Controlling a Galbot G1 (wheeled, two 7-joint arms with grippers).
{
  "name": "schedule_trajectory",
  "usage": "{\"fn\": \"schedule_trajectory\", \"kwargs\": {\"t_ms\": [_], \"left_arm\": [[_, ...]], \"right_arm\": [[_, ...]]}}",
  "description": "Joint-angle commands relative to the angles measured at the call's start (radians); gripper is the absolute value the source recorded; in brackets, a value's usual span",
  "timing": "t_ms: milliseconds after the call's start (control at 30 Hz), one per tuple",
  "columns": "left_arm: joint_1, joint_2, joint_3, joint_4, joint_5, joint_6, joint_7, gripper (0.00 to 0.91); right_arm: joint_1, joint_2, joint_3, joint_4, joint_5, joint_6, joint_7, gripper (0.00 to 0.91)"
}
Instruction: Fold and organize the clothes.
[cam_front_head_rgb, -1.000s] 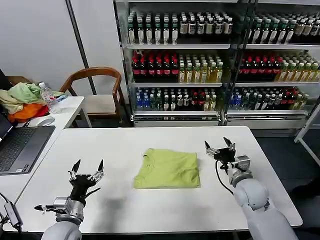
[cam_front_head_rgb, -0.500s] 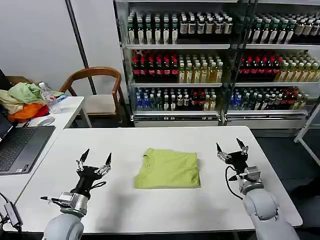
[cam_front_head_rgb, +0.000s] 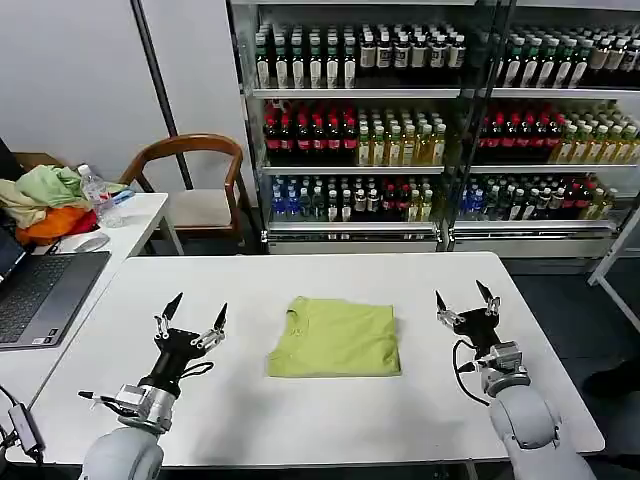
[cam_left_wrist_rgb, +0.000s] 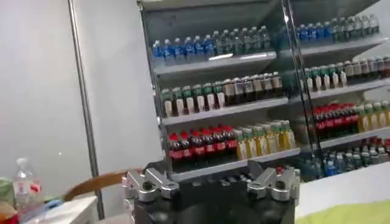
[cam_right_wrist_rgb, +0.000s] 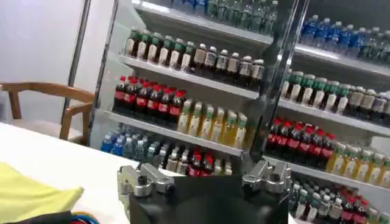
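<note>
The clothes, a lime yellow-green T-shirt (cam_front_head_rgb: 336, 338), lie folded into a neat rectangle at the middle of the white table (cam_front_head_rgb: 300, 280), collar toward the back left. A corner of the shirt shows in the left wrist view (cam_left_wrist_rgb: 350, 214) and in the right wrist view (cam_right_wrist_rgb: 30, 195). My left gripper (cam_front_head_rgb: 190, 318) stands open left of the shirt, fingers pointing level toward the back, holding nothing. Right of the shirt, my right gripper (cam_front_head_rgb: 464, 301) is likewise open and raised, apart from the cloth.
A side table (cam_front_head_rgb: 125, 232) at the left carries a laptop (cam_front_head_rgb: 40, 290), a water bottle (cam_front_head_rgb: 95, 192) and a heap of garments (cam_front_head_rgb: 45, 200). A wooden chair (cam_front_head_rgb: 195, 175) stands behind. Shelves of drink bottles (cam_front_head_rgb: 400, 130) line the back wall.
Both grippers have moved: the left rose and shifted a little right, the right moved outward and nearer the front edge. The shirt lies still.
</note>
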Motion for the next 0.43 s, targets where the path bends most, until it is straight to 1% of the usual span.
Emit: {"fn": "schedule_trajectory", "kwargs": {"t_ms": [33,267,433], "left_arm": [[0.014,0.02,-0.007,-0.016,0.01,-0.014,0.011,0.907],[0.005,0.023,0.005,-0.023,0.01,-0.012,0.007,0.907],[0.014,0.024,0.003,-0.019,0.011,-0.002,-0.001,0.907]], "right_arm": [[-0.016,0.019,0.007,0.01,-0.095,0.028,0.008,0.907],[-0.035,0.013,0.033,0.03,-0.118,0.028,0.01,0.907],[-0.036,0.017,0.026,0.029,-0.118,0.026,0.007,0.907]]}}
